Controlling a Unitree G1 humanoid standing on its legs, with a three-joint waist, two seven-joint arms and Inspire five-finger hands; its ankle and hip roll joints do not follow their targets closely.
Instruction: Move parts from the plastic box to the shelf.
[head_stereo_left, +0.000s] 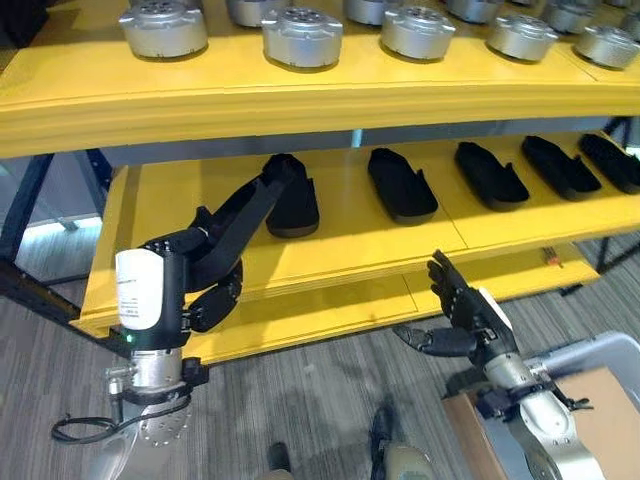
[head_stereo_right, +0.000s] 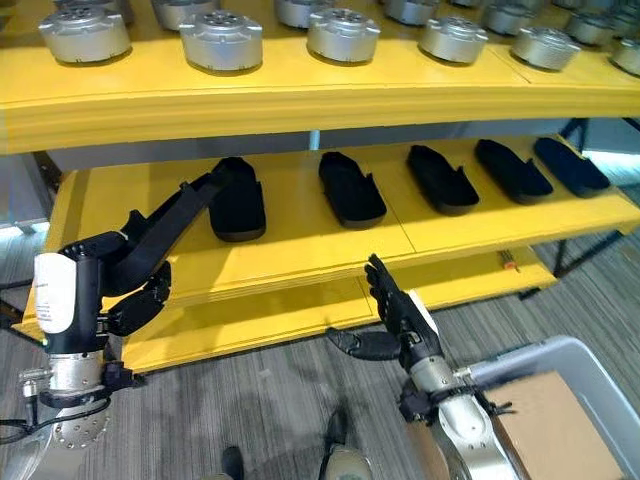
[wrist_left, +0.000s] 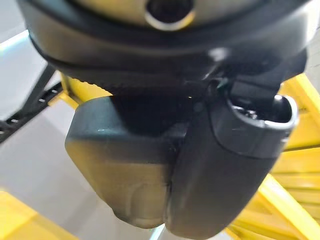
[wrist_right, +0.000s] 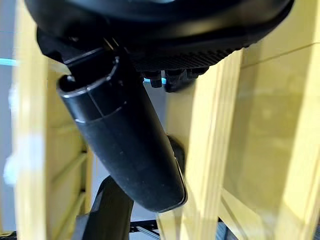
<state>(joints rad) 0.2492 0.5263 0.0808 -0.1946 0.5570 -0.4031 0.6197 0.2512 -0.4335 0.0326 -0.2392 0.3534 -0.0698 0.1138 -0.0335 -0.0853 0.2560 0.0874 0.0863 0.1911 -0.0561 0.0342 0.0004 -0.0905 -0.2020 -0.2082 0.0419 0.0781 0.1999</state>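
Observation:
A long black part (head_stereo_left: 250, 215) slants up from my left hand (head_stereo_left: 212, 288) towards the yellow middle shelf (head_stereo_left: 350, 245). Its broad far end (head_stereo_left: 292, 205) is in the air in front of the left end of a row of like black parts (head_stereo_left: 400, 185). My left hand's fingers are curled round the part's near end, in front of the shelf's edge. My right hand (head_stereo_left: 462, 305) hovers low before the lower shelf lip, fingers straight and spread, holding nothing. The grey plastic box (head_stereo_left: 600, 352) sits at the bottom right, nearer to me than that hand.
Several round silver metal parts (head_stereo_left: 300, 35) stand on the top shelf (head_stereo_left: 300, 100). A brown cardboard piece (head_stereo_left: 600, 420) lies in the box. A dark blue shelf post (head_stereo_left: 25, 205) stands at the left. Grey striped carpet (head_stereo_left: 300, 400) lies below.

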